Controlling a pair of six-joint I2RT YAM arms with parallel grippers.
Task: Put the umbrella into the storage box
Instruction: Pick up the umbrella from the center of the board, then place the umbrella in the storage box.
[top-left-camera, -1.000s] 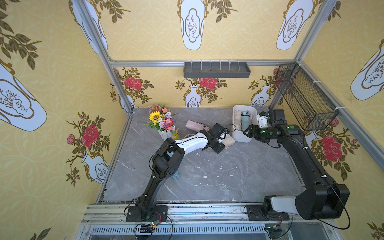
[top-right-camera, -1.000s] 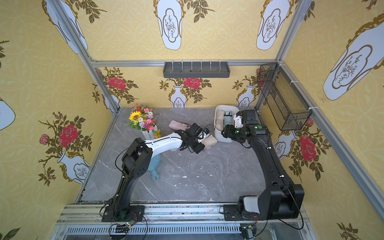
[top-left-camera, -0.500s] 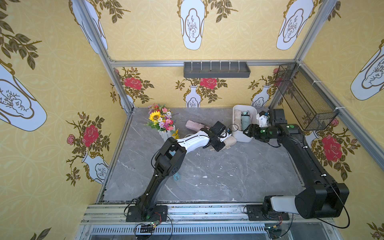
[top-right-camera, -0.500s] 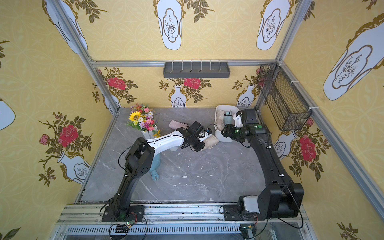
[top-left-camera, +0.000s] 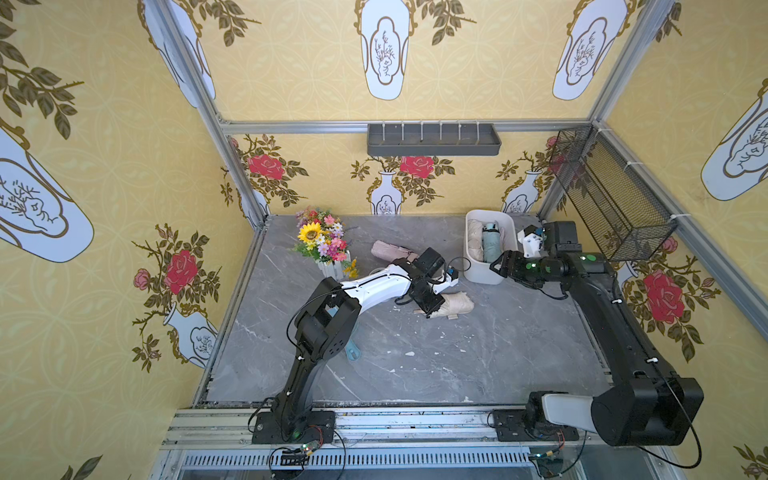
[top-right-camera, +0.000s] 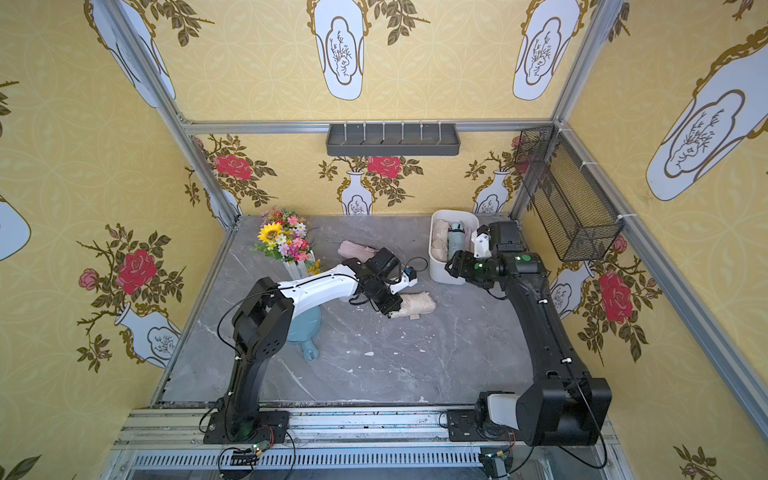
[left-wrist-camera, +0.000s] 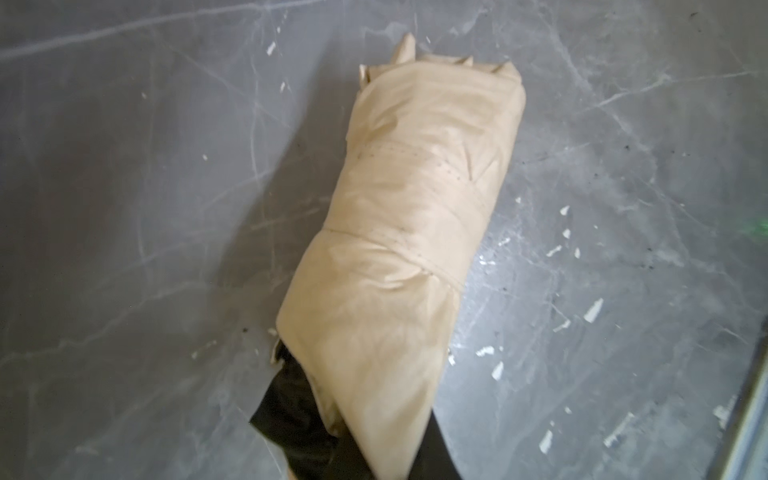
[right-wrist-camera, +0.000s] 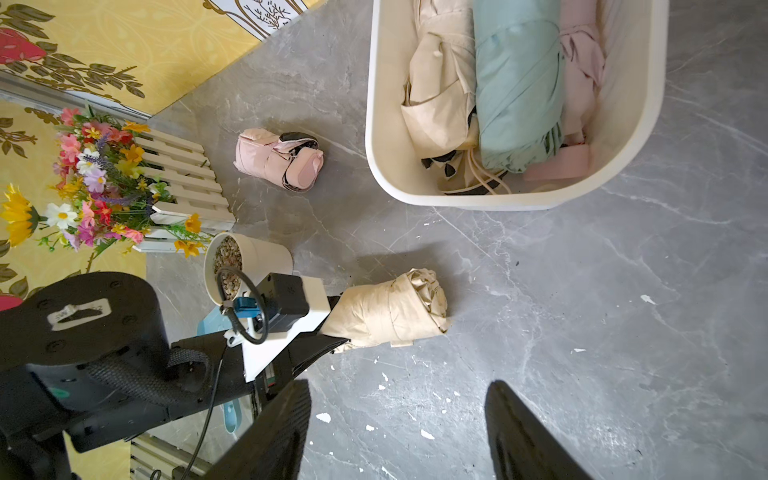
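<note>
A folded beige umbrella (top-left-camera: 455, 305) (top-right-camera: 417, 303) lies on the grey table in front of the storage box. My left gripper (top-left-camera: 432, 305) (top-right-camera: 392, 308) (left-wrist-camera: 353, 415) is shut on the umbrella's near end (left-wrist-camera: 415, 232), with black fingers on either side of the cloth. The white storage box (top-left-camera: 482, 274) (top-right-camera: 446, 274) (right-wrist-camera: 376, 124) stands at the back right and holds a beige, a teal and a pink umbrella. My right gripper (top-left-camera: 498, 264) (top-right-camera: 451, 266) (right-wrist-camera: 399, 415) hangs open beside the box's front wall, with nothing between its fingers. The beige umbrella (right-wrist-camera: 395, 309) also shows in the right wrist view.
A second, pink umbrella (top-left-camera: 390, 251) (right-wrist-camera: 276, 160) lies behind the left arm. A flower box (top-left-camera: 322, 239) and a white pot of pebbles (right-wrist-camera: 245, 266) stand at the back left. A blue pan (top-right-camera: 305, 328) lies under the left arm. A mesh basket (top-left-camera: 611, 195) hangs on the right wall.
My left gripper has closed on the beige umbrella's end and moved toward the front, taking the umbrella with it. The right arm has not moved.
</note>
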